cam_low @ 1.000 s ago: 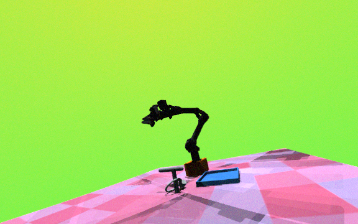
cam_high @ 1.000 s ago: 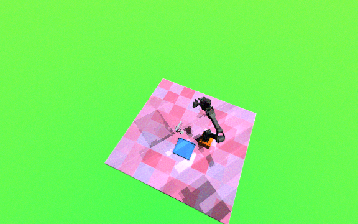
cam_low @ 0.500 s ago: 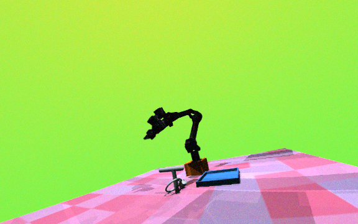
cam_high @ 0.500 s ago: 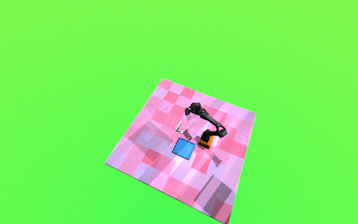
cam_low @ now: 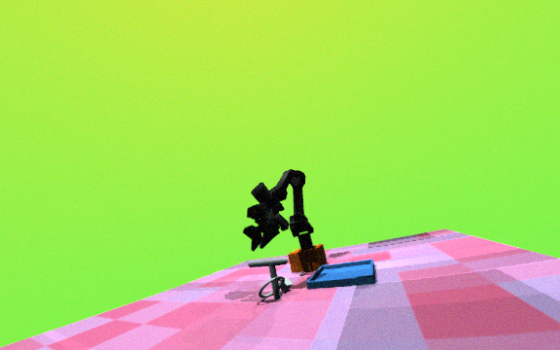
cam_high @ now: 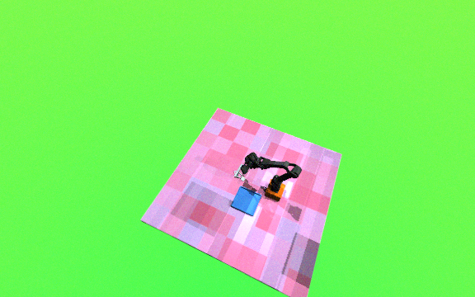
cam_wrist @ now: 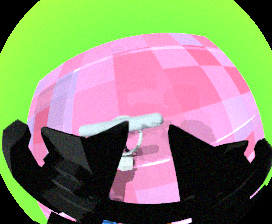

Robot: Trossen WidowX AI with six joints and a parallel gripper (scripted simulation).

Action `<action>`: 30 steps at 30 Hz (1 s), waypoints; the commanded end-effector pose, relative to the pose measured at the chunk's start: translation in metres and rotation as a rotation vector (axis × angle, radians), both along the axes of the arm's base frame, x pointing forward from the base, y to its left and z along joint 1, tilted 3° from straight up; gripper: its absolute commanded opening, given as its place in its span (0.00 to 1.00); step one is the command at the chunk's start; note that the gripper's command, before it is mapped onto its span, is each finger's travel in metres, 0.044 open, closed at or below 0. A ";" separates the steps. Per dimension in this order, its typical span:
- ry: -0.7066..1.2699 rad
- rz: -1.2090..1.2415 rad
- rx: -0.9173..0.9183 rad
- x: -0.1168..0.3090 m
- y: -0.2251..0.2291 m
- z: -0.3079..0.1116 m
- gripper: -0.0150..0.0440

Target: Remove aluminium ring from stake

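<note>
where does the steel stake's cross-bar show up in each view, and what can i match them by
Top: the cross-bar is left of the arm's orange base, slightly below picture centre.
Exterior: below centre, left of the base, under the tool.
Wrist: near centre, partly behind the left-hand finger in the picture.
Shared landmark: the pink checkered mat.

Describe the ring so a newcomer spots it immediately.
On the pink patchwork surface, find the T-shaped stake beside the blue tray. The ring leans around its post, the only round loop there, with a pale tab.
</note>
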State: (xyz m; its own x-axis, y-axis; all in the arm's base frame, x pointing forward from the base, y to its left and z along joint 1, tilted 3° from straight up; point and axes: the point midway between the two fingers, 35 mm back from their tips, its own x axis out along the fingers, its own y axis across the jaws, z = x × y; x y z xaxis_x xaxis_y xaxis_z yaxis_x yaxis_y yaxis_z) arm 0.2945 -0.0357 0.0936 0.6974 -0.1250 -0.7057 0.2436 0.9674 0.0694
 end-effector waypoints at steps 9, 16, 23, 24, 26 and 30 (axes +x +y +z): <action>0.250 0.191 -0.076 -0.047 0.054 -0.089 0.59; 0.254 0.193 -0.077 -0.046 0.055 -0.092 0.59; 0.253 0.193 -0.077 -0.039 0.054 -0.101 0.59; 0.253 0.193 -0.077 -0.038 0.054 -0.102 0.59; 0.253 0.193 -0.077 -0.037 0.054 -0.105 0.59; 0.253 0.193 -0.077 -0.033 0.054 -0.110 0.59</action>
State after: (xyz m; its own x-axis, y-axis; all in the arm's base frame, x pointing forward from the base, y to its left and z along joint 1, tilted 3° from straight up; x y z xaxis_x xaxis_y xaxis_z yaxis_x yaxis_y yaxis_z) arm 0.2592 0.0182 -0.0123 0.5192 -0.0692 -0.8519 0.0611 0.9972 -0.0438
